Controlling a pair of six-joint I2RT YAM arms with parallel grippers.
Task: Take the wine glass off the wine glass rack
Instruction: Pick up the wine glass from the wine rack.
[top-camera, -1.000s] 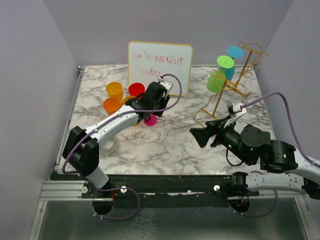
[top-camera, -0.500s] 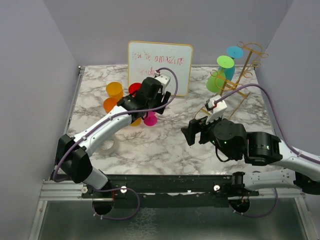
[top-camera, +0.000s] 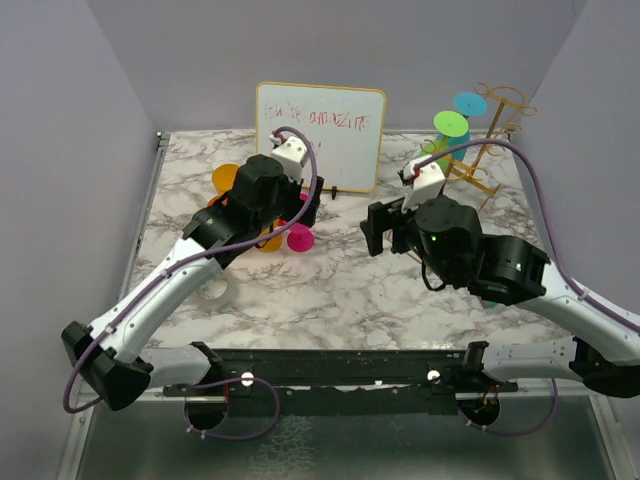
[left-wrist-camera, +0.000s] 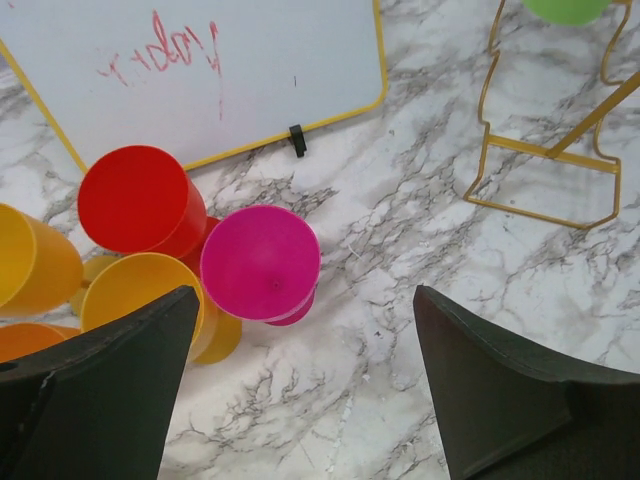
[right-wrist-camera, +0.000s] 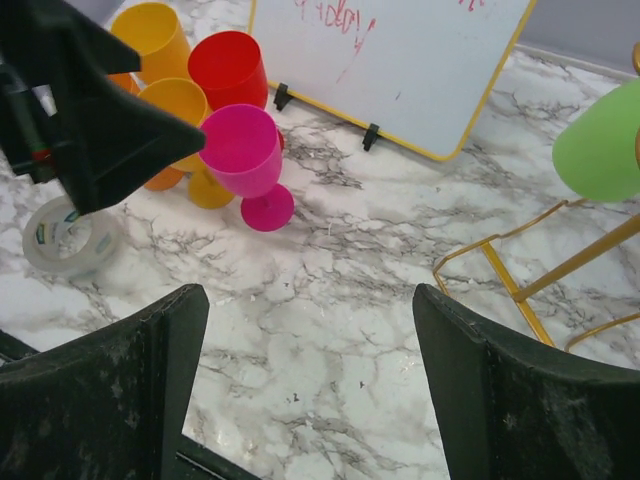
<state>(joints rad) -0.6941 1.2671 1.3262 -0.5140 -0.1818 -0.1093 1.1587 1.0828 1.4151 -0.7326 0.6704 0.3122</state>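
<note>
The gold wire wine glass rack (top-camera: 482, 158) stands at the back right. A green wine glass (top-camera: 447, 130) and a blue one (top-camera: 468, 106) hang on its rails. The rack base (left-wrist-camera: 545, 170) and the green glass (right-wrist-camera: 600, 145) also show in the wrist views. My right gripper (top-camera: 384, 228) is open and empty, above the table middle, left of the rack. My left gripper (top-camera: 303, 203) is open and empty, above a pink wine glass (left-wrist-camera: 260, 262) that stands on the table.
A white dry-erase board (top-camera: 320, 122) stands at the back. Red (left-wrist-camera: 135, 200), yellow (left-wrist-camera: 140, 300) and orange (top-camera: 228, 180) glasses cluster by the pink one. A tape roll (right-wrist-camera: 65, 240) lies at the front left.
The left arm has stretched out and its wrist has moved left and back. The right gripper has moved left and back, away from the near edge. The left gripper has opened wider; the right stays open.
</note>
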